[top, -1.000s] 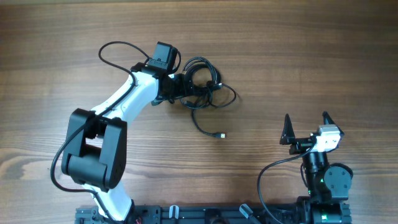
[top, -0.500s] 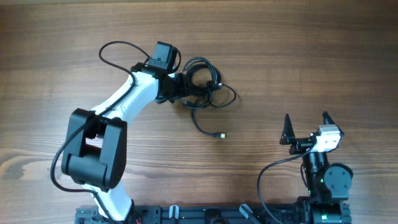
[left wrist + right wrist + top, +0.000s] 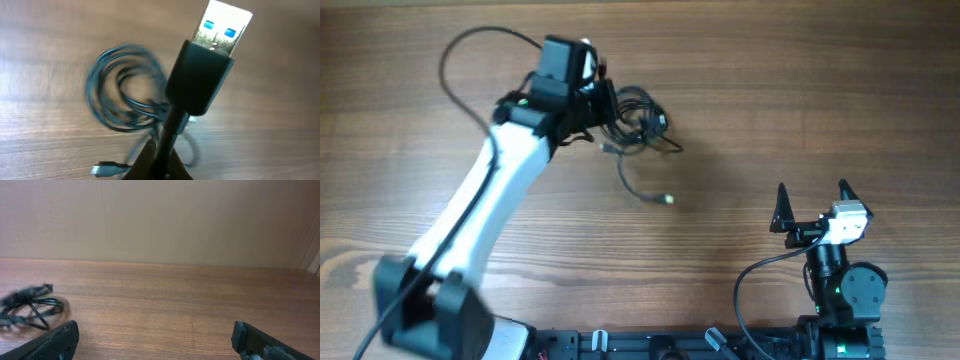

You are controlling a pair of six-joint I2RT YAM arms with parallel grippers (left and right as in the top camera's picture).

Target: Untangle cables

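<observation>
In the left pincer (image 3: 159, 167), cables (image 3: 120, 90).

One worktop (image 3: 790, 70). One tangle of cables (image 3: 640, 118); cords inside uncountable. One USB-A plug (image 3: 209, 60). One small plug (image 3: 666, 199) trailing loose. Two grippers: left gripper (image 3: 608, 103), right gripper (image 3: 812, 198).

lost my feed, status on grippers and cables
Left gripper shut on a cable below its USB plug. Right gripper open, parked. Cables knotted in one bundle. Nothing blocking.
</observation>
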